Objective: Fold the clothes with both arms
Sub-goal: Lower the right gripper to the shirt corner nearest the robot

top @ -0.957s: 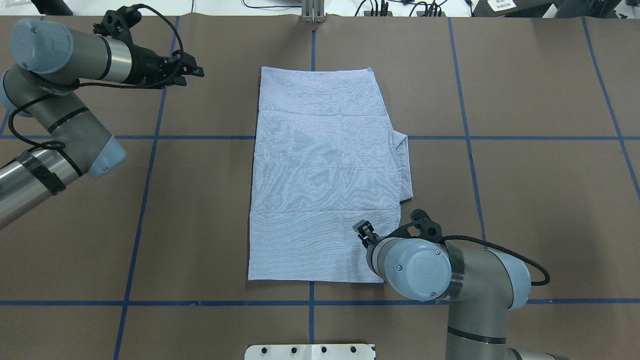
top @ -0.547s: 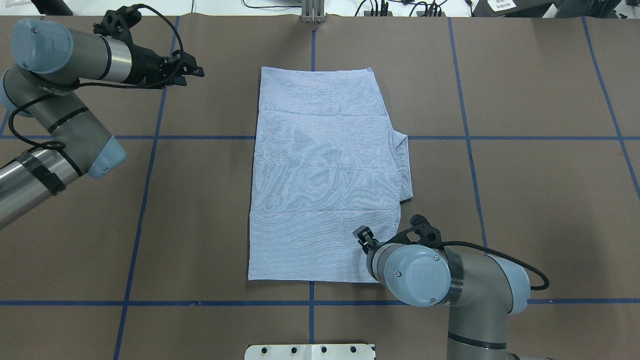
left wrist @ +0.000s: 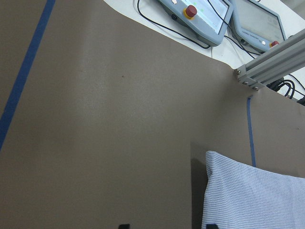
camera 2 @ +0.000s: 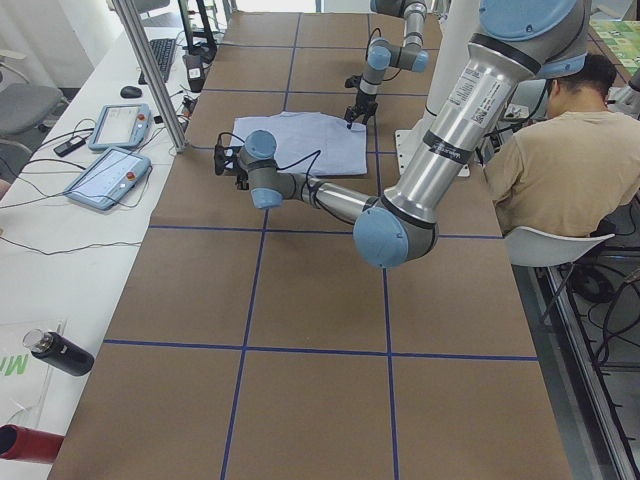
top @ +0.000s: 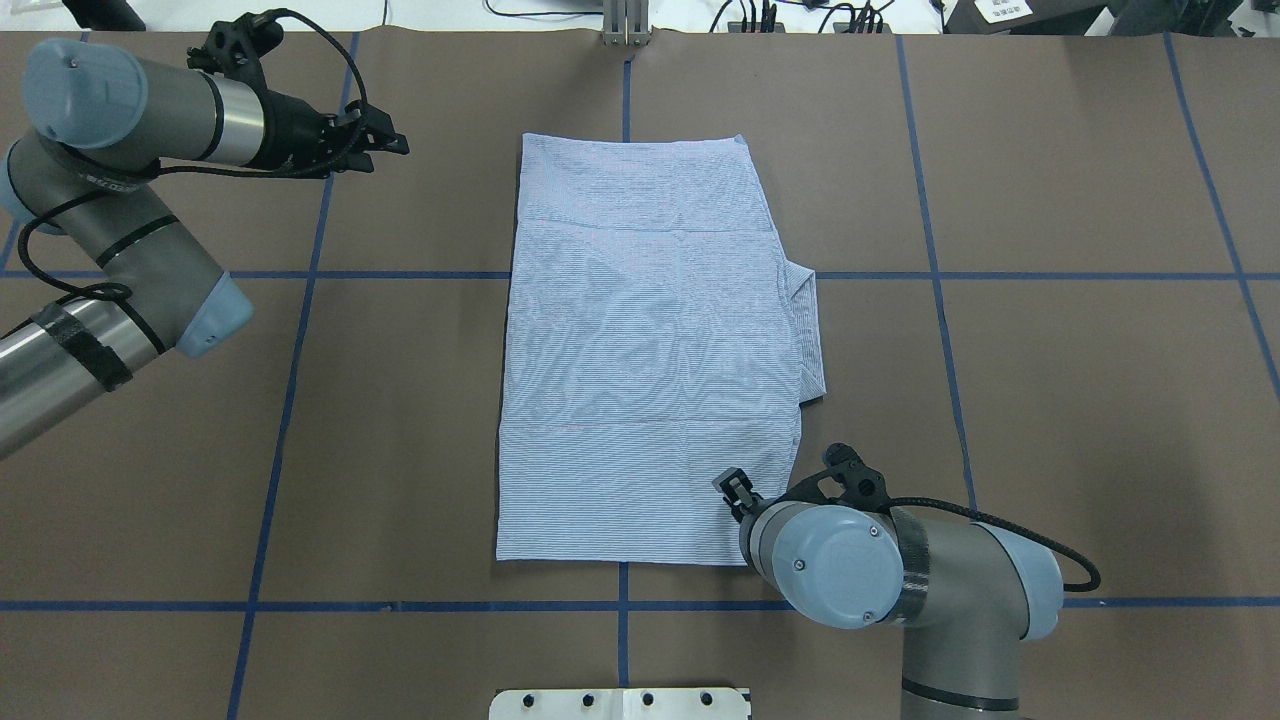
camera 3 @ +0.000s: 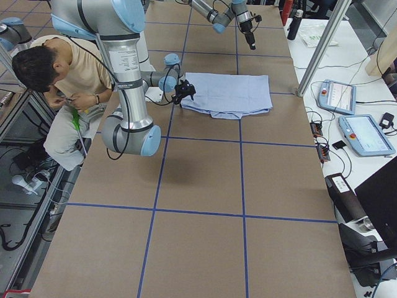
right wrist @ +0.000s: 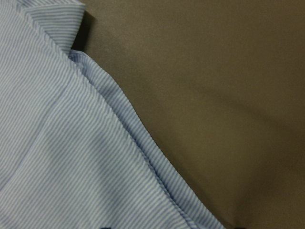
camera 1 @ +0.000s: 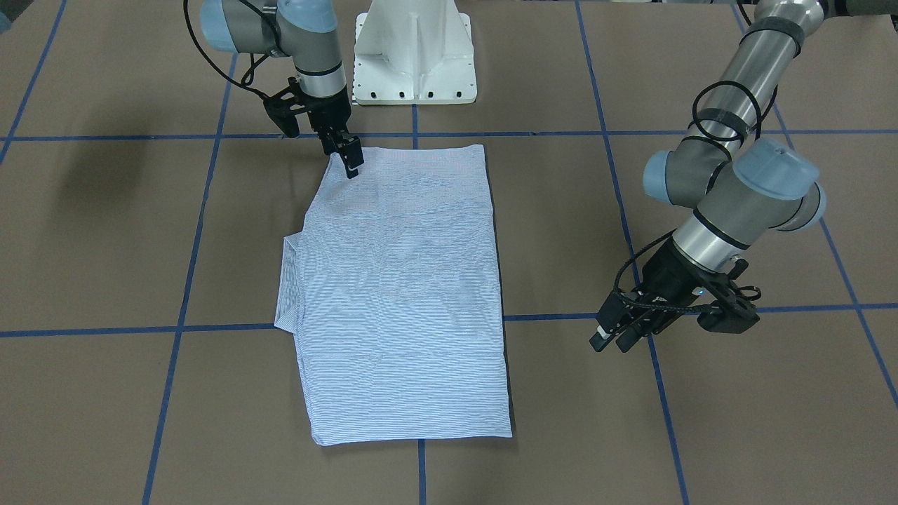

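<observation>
Striped shirt [top: 640, 350] lay flat mid table [top: 1050, 400], folded into a rectangle, long axis running away from the robot. Both pincers were spread: right gripper [camera 1: 349, 163] at its robot-side corner, left gripper [camera 1: 609, 342] well apart.

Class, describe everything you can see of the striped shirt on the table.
The shirt looks like thin woven cloth, light blue with fine white stripes. It is folded into a long rectangle and lies flat on the brown table, with faint creases across it. A folded layer juts out on the robot's right side. The right gripper stands at its corner nearest the robot; contact cannot be told.
</observation>
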